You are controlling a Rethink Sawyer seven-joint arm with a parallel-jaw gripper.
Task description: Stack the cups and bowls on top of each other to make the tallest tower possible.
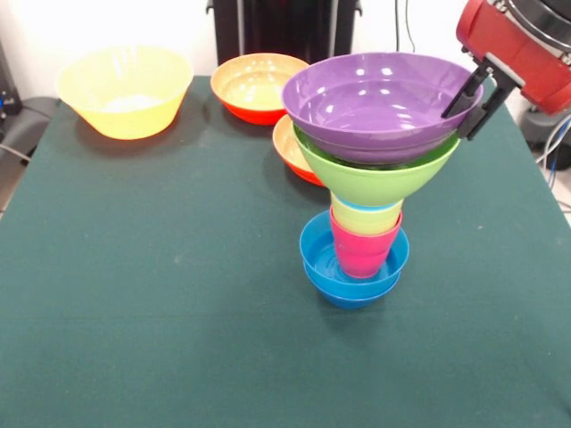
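Note:
A tower stands at the table's middle right. Two small blue bowls (318, 251) nest at its base, holding a pink cup (361, 251) with a yellow cup (366, 218) inside it. A thin light blue rim shows above the yellow cup. A lime green bowl (375, 183) rests on the cups, and a purple bowl (375, 102) sits in it on top. My gripper (455, 125) reaches in from the upper right, one finger inside the purple bowl's right rim and one outside, shut on that rim.
A large yellow bowl (125, 89) sits at the far left. An orange bowl (254, 85) stands at the far middle, and a second orange bowl (290, 147) lies partly hidden behind the tower. Green cloth covers the table (134, 294).

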